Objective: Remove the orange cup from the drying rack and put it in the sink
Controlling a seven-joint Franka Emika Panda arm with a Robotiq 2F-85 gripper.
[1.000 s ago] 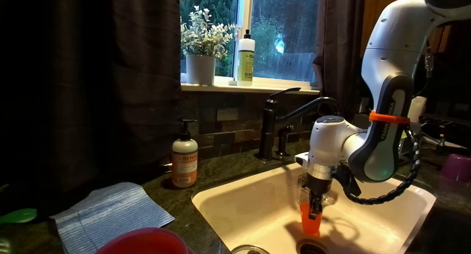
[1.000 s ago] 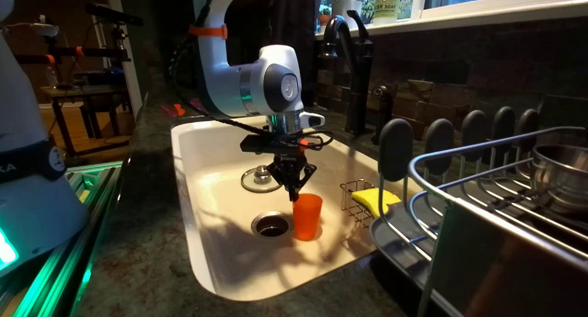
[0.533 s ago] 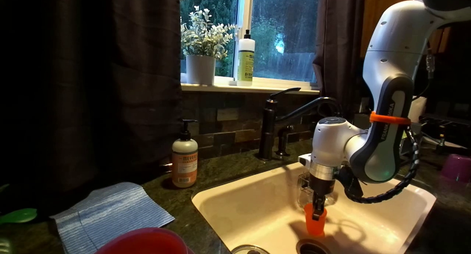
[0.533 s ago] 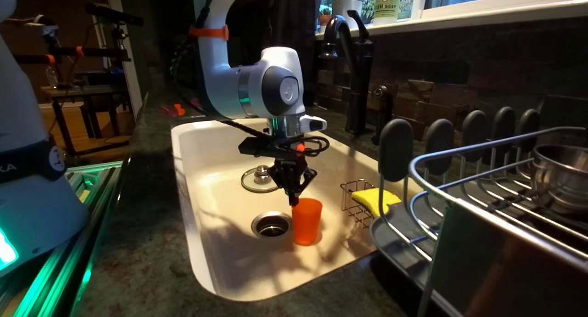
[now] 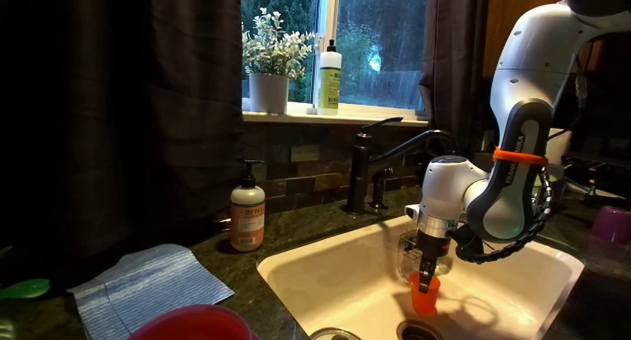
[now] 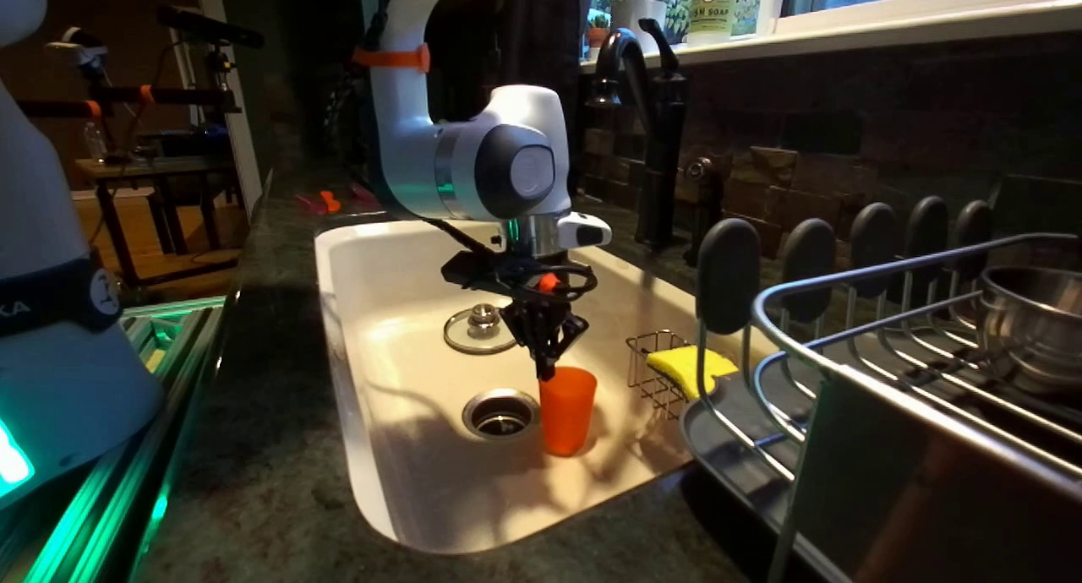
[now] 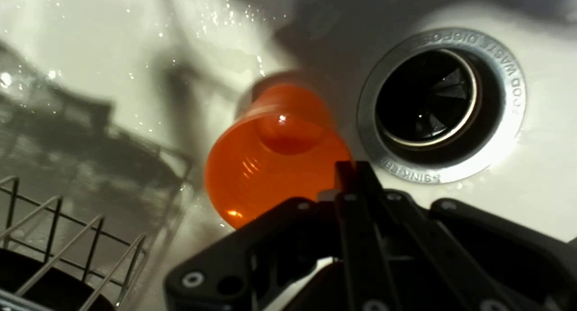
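The orange cup (image 6: 568, 418) stands upright inside the white sink (image 6: 406, 490), beside the drain, and also shows in an exterior view (image 5: 425, 303). In the wrist view I look down into the cup (image 7: 266, 176). My gripper (image 7: 354, 176) is shut on the cup's rim, one finger inside the wall and one outside, on the drain side. The gripper shows above the cup in both exterior views (image 5: 424, 285) (image 6: 545, 370). I cannot tell whether the cup's base touches the sink floor. The drying rack (image 6: 728, 276) stands on the counter beside the sink.
The drain (image 6: 501, 416) lies close to the cup. A wire caddy (image 6: 647, 372) with a yellow sponge (image 6: 689, 368) hangs on the sink wall. A glass lid (image 6: 473, 334) lies farther back in the sink. The faucet (image 5: 361, 172) and a soap bottle (image 5: 248, 221) stand behind.
The gripper and cup have barely moved together in both exterior views. The gripper has stayed shut on the rim.
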